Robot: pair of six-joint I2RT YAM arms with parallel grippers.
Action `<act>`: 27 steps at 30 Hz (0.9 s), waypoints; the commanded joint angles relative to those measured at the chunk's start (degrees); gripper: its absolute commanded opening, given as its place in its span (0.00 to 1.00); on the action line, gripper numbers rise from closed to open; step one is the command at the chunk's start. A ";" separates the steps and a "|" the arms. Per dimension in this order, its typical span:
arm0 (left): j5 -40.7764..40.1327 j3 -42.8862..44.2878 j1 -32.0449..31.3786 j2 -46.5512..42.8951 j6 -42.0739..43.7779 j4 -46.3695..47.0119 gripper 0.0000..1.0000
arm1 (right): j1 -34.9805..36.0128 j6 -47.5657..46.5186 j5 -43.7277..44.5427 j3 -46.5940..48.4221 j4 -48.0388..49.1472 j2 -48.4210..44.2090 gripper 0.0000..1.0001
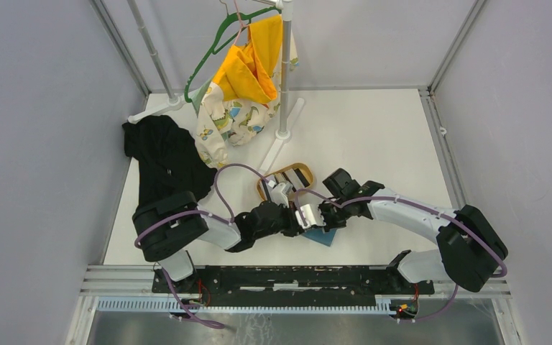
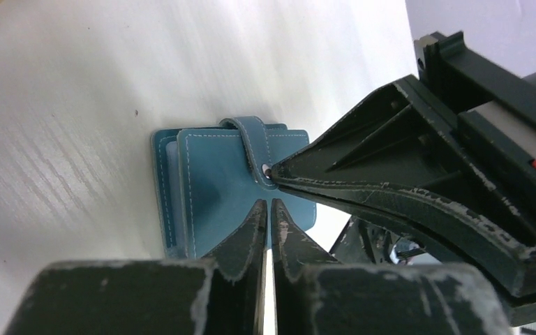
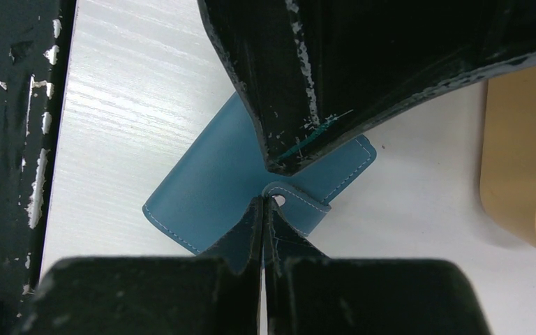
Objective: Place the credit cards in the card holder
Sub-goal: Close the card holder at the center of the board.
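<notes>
the card holder point(image 2: 216, 181) is laid flat on the white counter point(image 1: 374, 144), near its front edge, folded shut with the snap tab wrapped over the cover. it is seen between the two arms, just in front of the oval tan tray point(image 1: 262, 188).

the left gripper point(image 2: 269, 209) is lowered onto the holder's cover just below the tab. its jaws are drawn almost together, with only a thin slit left between them, and nothing is seen gripped in that slit. the tips are set against or just above the teal cover; which of the two cannot be told.

the right gripper point(image 3: 263, 206) is brought in from the opposite side. its jaws are clenched, and their tips are placed at the rounded end of the snap tab, beside the stud. whether the tab is pinched or only touched cannot be told.

the credit cards point(image 1: 291, 176) are seen lying in the tray as dark and light stripes, apart from the holder.
</notes>
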 commanded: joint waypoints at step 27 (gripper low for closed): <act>-4.76 4.17 0.26 3.95 -7.40 6.02 0.05 | 3.42 1.41 3.73 -0.02 -0.45 2.29 0.00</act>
